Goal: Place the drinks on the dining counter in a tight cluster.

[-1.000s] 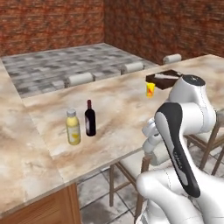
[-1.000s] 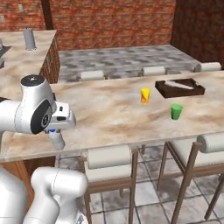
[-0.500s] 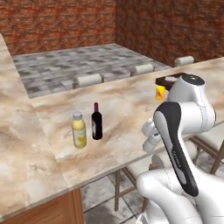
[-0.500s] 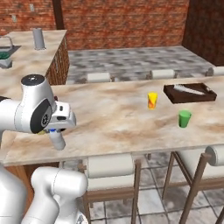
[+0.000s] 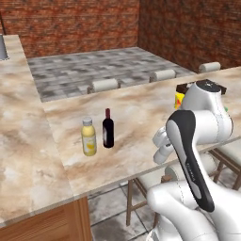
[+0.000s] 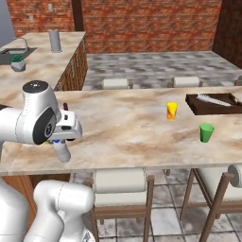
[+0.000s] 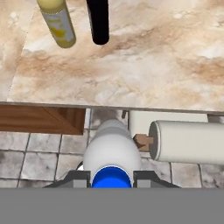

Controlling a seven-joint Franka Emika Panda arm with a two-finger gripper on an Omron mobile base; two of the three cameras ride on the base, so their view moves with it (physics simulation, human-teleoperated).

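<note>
Nearest, in the hand view, the gripper is clamped on the small white bottle just below its blue cap. The camera looks along the bottle's long axis, cap toward the lens and body pointing away, out over the floor tiles just short of the counter's edge. In the right base view the white bottle hangs below the hand, roughly upright, in front of the near edge of the dining counter. A cushioned chair sits beside it under the overhang.

Farther in, on the marbled top, the yellow juice bottle and the dark wine bottle stand upright just beside each other, necks up, the juice bottle nearer the counter's corner. The juice bottle carries a pale label whose print is too small to read; no writing shows on the wine bottle.

Well apart along the counter stand a small yellow cup and a small green cup, with a dark brown tray beyond them.
</note>
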